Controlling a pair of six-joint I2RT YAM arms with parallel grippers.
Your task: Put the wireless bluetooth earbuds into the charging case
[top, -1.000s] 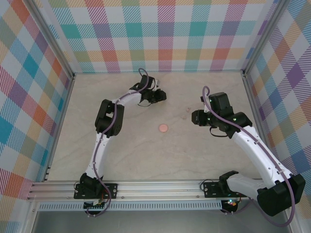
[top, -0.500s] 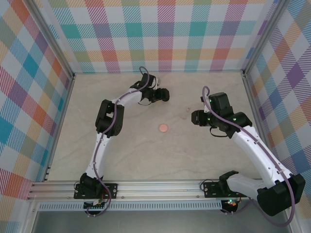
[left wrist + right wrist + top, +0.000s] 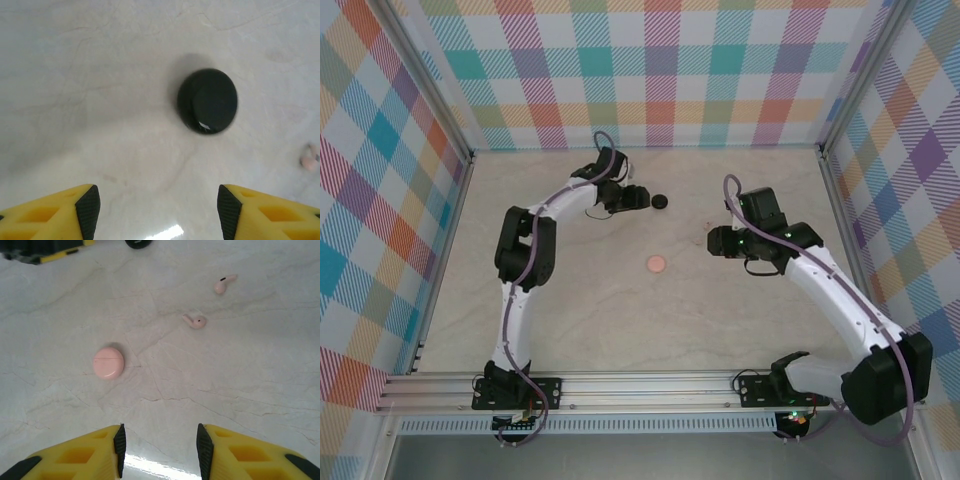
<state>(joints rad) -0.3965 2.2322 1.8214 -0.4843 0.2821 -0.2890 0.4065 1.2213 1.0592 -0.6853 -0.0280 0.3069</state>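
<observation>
Bench (image 3: 580, 300) lay open between black case (image 3: 207, 101) and left pincer (image 3: 155, 210), released. Right pincer (image 3: 160, 450), also released, hung short of pink case (image 3: 108, 362).

A pale cream desk (image 3: 620, 320) with faint grey veining is seen across the middle of the top view. It is enclosed on three sides by panels printed in a pastel check of teal, pink, orange, purple and yellow: a back wall (image 3: 660, 70) along the upper edge, a left wall (image 3: 370, 220) and a right wall (image 3: 915, 170). Silver metal posts (image 3: 428, 80) are set at the upper corners, and a slotted aluminium rail (image 3: 650, 385) is run along the lower edge. Soft, even light is cast, and a bright glare patch (image 3: 162, 232) is reflected low in the left wrist view.
</observation>
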